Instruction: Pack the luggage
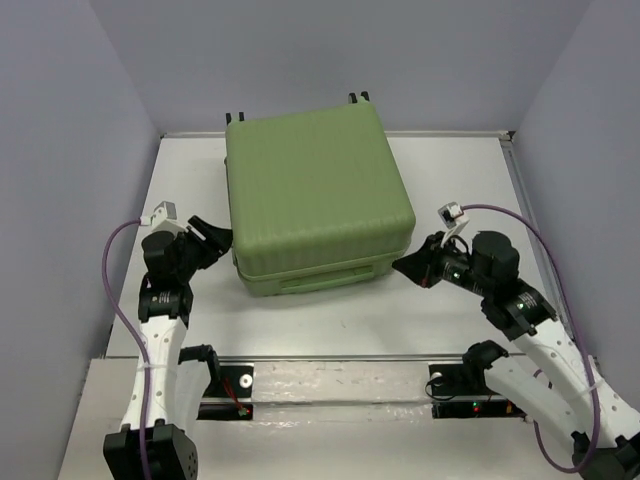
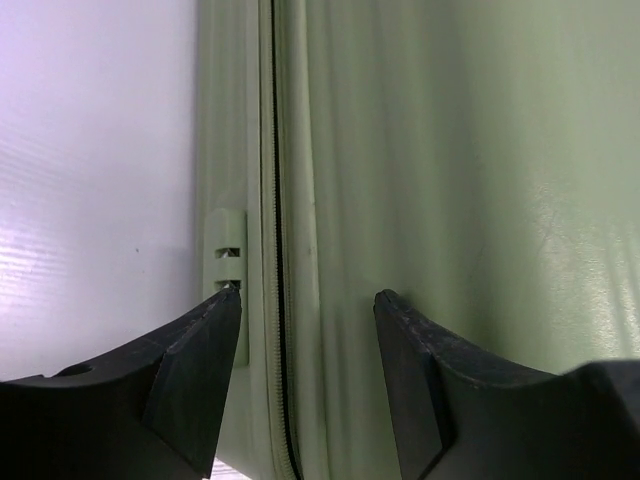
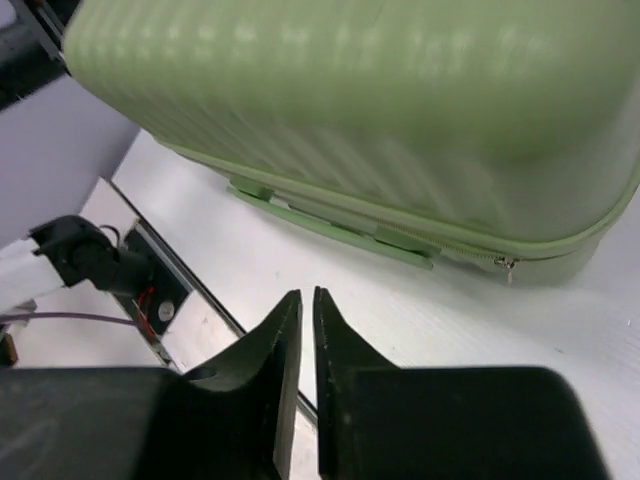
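Note:
The light-green ribbed luggage (image 1: 315, 200) lies flat and closed in the middle of the table, its black wheels at the far edge. My left gripper (image 1: 222, 240) is open right against its left side wall; the left wrist view shows the zipper seam (image 2: 275, 250) between the two fingertips. My right gripper (image 1: 402, 267) is shut and empty, just off the near right corner of the luggage (image 3: 350, 120). A zipper pull (image 3: 509, 266) hangs at that corner. The lining is hidden.
A metal rail (image 1: 340, 375) with the arm bases runs along the near table edge. Grey walls close in left, right and back. Bare table (image 1: 330, 320) lies between the luggage and the rail.

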